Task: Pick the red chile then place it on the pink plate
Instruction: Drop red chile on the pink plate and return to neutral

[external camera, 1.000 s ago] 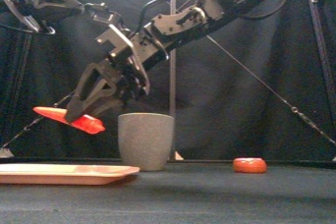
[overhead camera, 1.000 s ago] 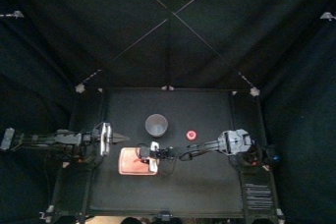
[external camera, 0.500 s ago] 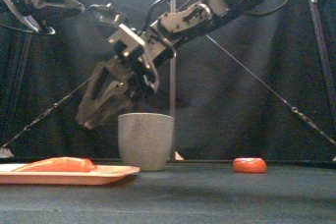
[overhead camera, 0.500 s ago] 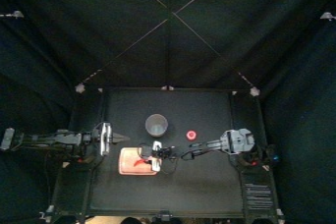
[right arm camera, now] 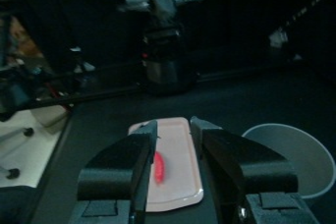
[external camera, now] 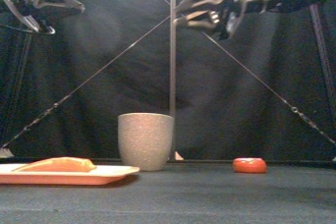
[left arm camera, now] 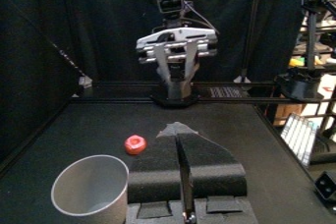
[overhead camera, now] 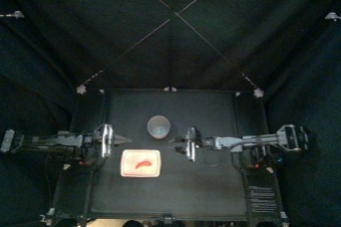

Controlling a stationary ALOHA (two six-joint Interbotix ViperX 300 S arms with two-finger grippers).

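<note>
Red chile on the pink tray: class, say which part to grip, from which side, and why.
Grip the red chile across its middle, coming down from above. It lies flat on the pink tray, so its narrow width should fit between the jaws, and the tray's rim likely hinders a sideways approach.

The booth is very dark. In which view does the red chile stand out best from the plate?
Front view: red chile looks orange and blends into the pink plate. Top view: a clear red curve on the pale plate. Right wrist view: a red streak seen between the jaws.
</note>
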